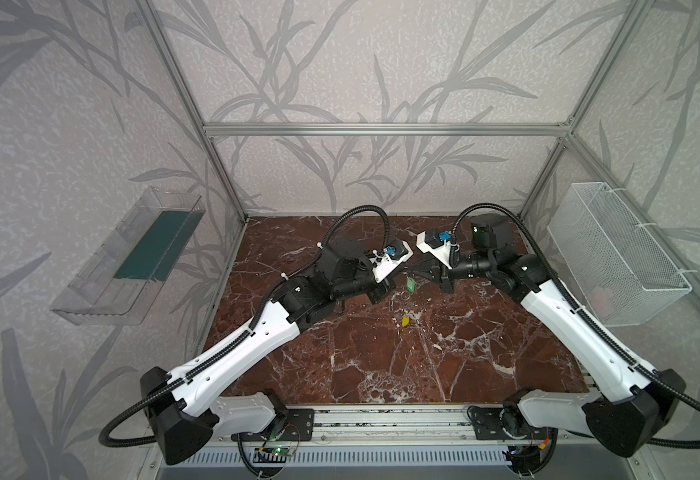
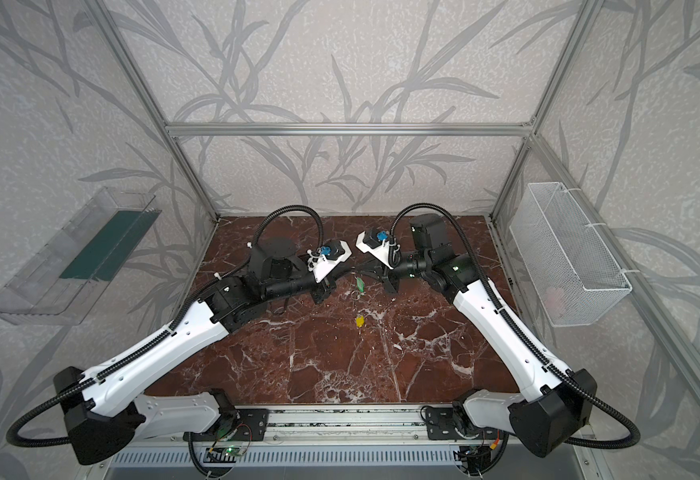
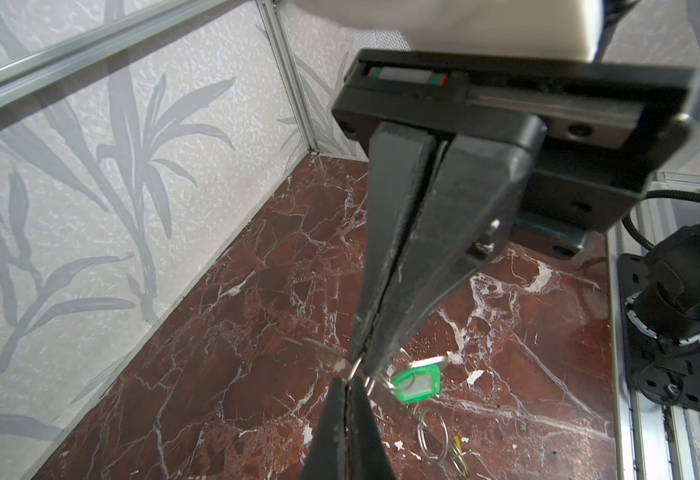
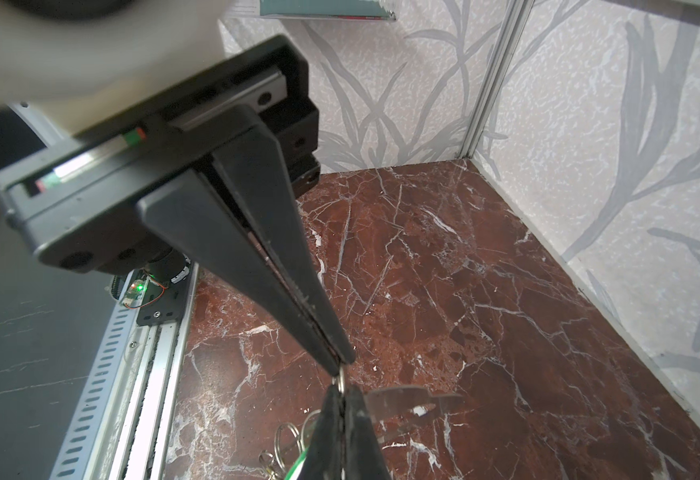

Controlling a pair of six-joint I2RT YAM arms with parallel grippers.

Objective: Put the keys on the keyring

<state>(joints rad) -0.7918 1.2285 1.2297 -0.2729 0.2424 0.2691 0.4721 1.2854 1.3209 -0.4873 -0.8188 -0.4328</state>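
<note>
Arms both reach inward from the near corners: left arm (image 1: 273,328) from 7 o'clock, right arm (image 1: 556,307) from 5 o'clock. Their wrists are bent so the tips meet nose to nose above the worktop (image 1: 381,365), a little toward 12 o'clock from its centre.

Left gripper (image 3: 360,365): fingers pressed together. We read it as pinching the edge of the keyring (image 4: 406,399), a flat grey plate, blurred, held off the worktop.

Right gripper (image 4: 342,365): fingers together with only a thin seam, tip on a small wire loop (image 4: 341,380). We cannot tell if it grips it.

Green-tag key (image 3: 414,386) hangs just beside the tips; its pale insert is too blurred to read. Yellow-tag key (image 1: 405,321) hangs in the air below the green one, apart from both grippers. More wire rings (image 3: 433,430) show beside the green tag; we cannot tell if they hang or lie.

Both top views give the whole arms and the yellow tag, not the plate. Wrist views give the pinch, and the right wrist view catches only a green sliver. Wire basket (image 1: 618,253) at 3 o'clock and clear bin (image 1: 132,257) at 9 o'clock, both wall-hung, show whole in both top views only.
</note>
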